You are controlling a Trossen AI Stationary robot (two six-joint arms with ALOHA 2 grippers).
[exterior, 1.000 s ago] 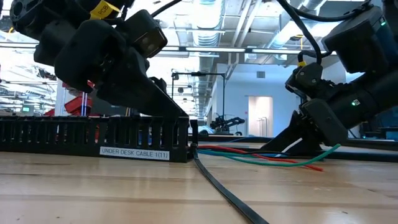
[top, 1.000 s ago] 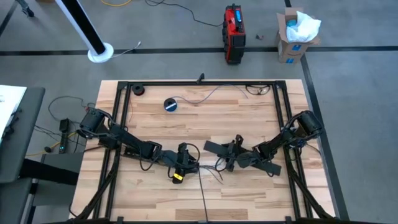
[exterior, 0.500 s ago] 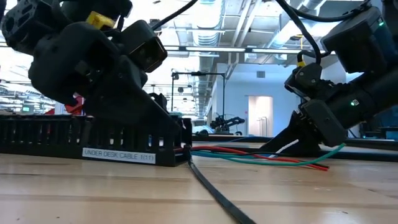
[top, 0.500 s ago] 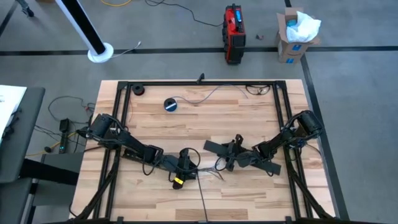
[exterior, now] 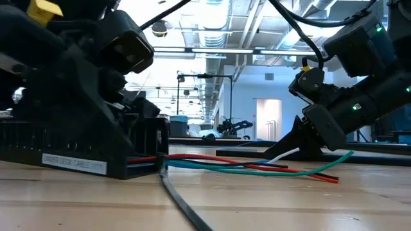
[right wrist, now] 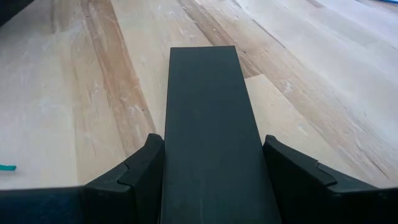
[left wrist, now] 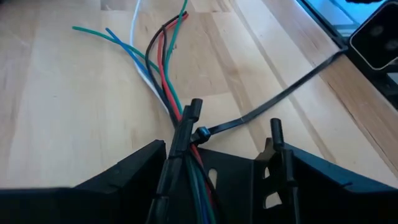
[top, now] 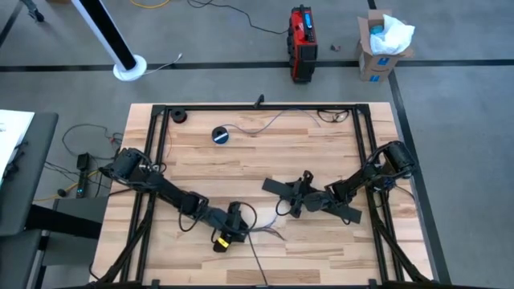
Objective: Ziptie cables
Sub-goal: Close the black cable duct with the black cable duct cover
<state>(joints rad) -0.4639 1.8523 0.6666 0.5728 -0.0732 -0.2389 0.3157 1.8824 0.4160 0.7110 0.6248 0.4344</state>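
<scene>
The cables [left wrist: 163, 68], red, green, blue, white and dark, run out of a black slotted duct [exterior: 70, 160] labelled "UNDER DESK CABLE" and fan over the wood [exterior: 257, 168]. A black ziptie [left wrist: 200, 133] rings the bundle at the duct's mouth. Its tail [left wrist: 292, 84] trails across the table toward the near edge [top: 255, 261]. My left gripper [top: 231, 231] is shut on the duct near the front middle. My right gripper [top: 301, 199], right of centre, is shut on a flat black strip [right wrist: 208, 112]. My left gripper has the duct's open end [left wrist: 273, 130] between its two fingers [left wrist: 146, 165], where the cables come out. It reaches in low, slanting from the table's far left. The duct's bottom edge [exterior: 77, 173] lies on the table. My right gripper pinches the flat strip by its two long edges [right wrist: 169, 155], the fingers [right wrist: 292, 168] lying along it. It comes in low from the table's right. The strip lies flat on the wood.
A blue-and-black tape roll [top: 220, 135] and a small black round part [top: 177, 116] sit at the far left. Thin loose wires [top: 277, 120] lie along the far edge. Black frame rails [top: 157, 152] border the tabletop's left, right and far sides.
My left gripper has gone toward the table's near edge and a little left, dragging the duct along the table. The cables' loose ends have stayed near the middle, so more of their length now lies outside the duct. The ziptie tail slid along with it.
</scene>
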